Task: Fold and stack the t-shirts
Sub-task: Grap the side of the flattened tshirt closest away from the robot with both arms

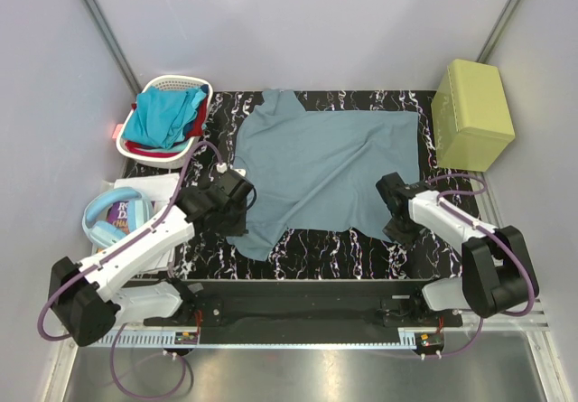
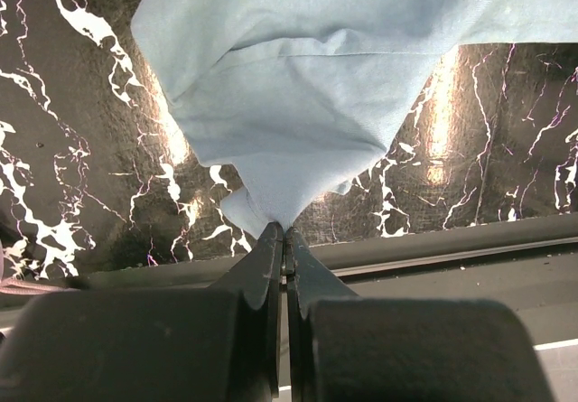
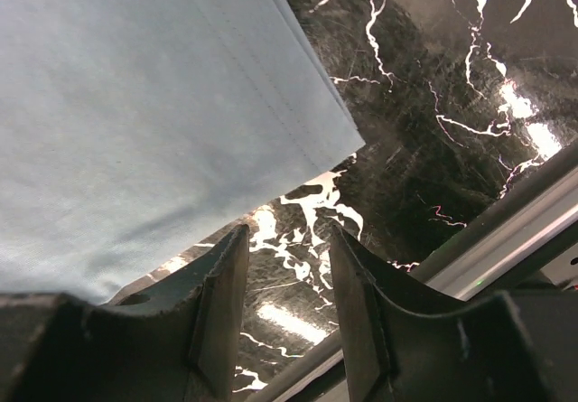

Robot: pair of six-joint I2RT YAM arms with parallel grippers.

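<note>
The left arm (image 1: 135,244) and right arm (image 1: 447,217) are white with black joints, black jaws, purple cables (image 1: 185,174).

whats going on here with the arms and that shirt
The left gripper is pinched shut on the near left edge of a grey-blue cloth t-shirt spread on the black marbled table. The right gripper is open beside its near right corner, holding nothing. A turquoise tee and a red tee lie in the white plastic basket.
</note>
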